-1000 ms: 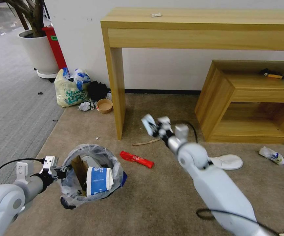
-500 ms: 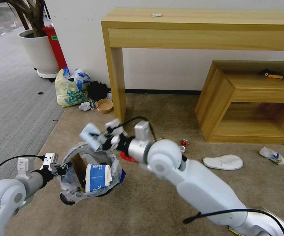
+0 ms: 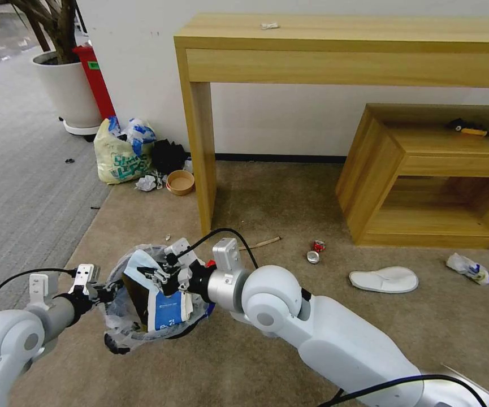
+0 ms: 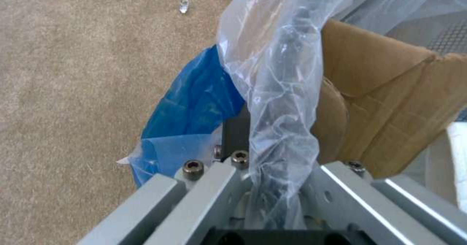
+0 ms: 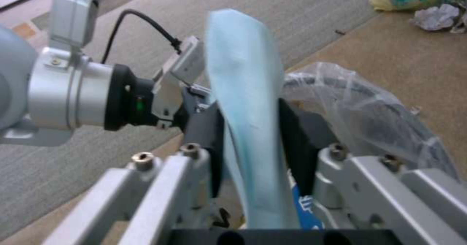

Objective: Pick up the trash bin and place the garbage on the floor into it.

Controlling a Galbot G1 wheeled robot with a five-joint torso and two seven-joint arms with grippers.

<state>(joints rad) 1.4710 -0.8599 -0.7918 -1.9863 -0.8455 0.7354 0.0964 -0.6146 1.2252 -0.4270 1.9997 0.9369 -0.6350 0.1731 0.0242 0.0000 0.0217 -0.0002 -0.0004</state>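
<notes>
Head view, items listed outward from our own arms, each placed against the trash bin.

1. Trash bin: held off the floor by our left gripper, whose fingers are closed on the rim and its clear liner, so the mouth stays up to receive litter. Inside we see brown cardboard and a blue-white cup.
2. Pale blue flat piece: between the opening fingers of our right gripper, directly over the bin's mouth. Its long axis runs out along the fingers and past their tips; the free end points towards the left gripper's side of the rim. We judge it is being let go there for dropping in.
3. Wooden stick: on the floor beyond the bin, near the table leg.
4. Crushed can: right of the stick, farther from the bin.
5. White slipper: well right of the bin, long axis across the view.
6. Crumpled wrapper: farthest right.
</notes>
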